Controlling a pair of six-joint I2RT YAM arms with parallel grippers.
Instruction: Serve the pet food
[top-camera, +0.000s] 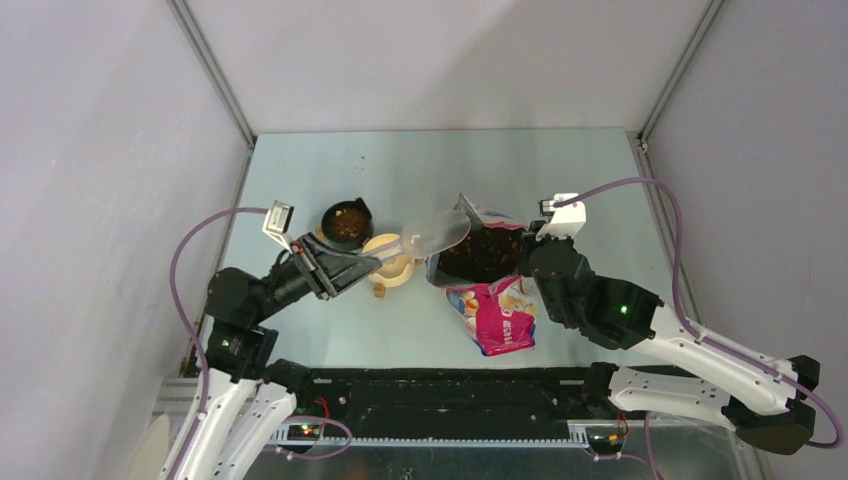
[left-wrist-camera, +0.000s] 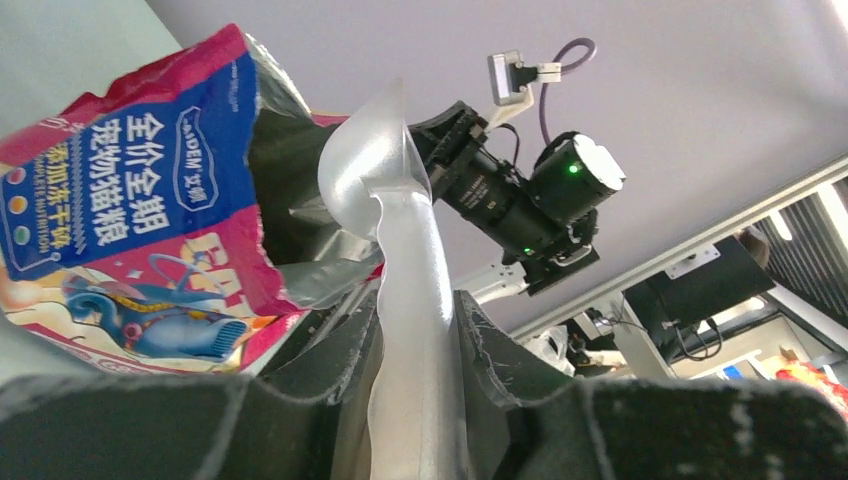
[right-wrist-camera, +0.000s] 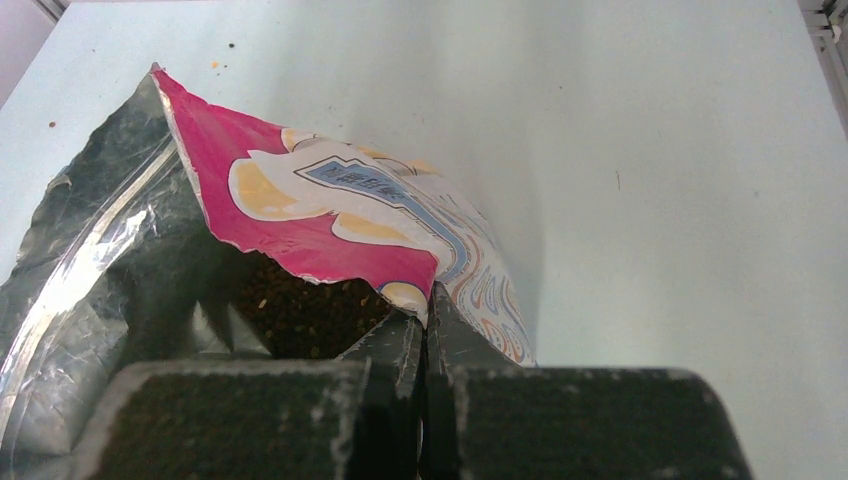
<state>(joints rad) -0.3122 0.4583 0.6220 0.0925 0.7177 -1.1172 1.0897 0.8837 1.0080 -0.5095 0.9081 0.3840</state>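
Inside the torn-open bag (top-camera: 497, 318) lies the pet food (top-camera: 483, 252), a loose heap of tiny dark brown pellets filling the foil-lined mouth. From the right wrist it shows as a dim, speckled mass (right-wrist-camera: 300, 305) behind the pink flap. The right hand (top-camera: 527, 245) is pinched tight on the bag's right edge and holds the mouth open. The left hand (top-camera: 368, 264) is clamped on the handle of a clear plastic scoop (top-camera: 435, 232), whose bowl hangs just beside the bag's left lip. More brown pellets sit in a black cup (top-camera: 346, 223) on the pale worktop (top-camera: 420, 170). A small cream bowl (top-camera: 390, 262) sits partly under the scoop handle, between cup and bag.
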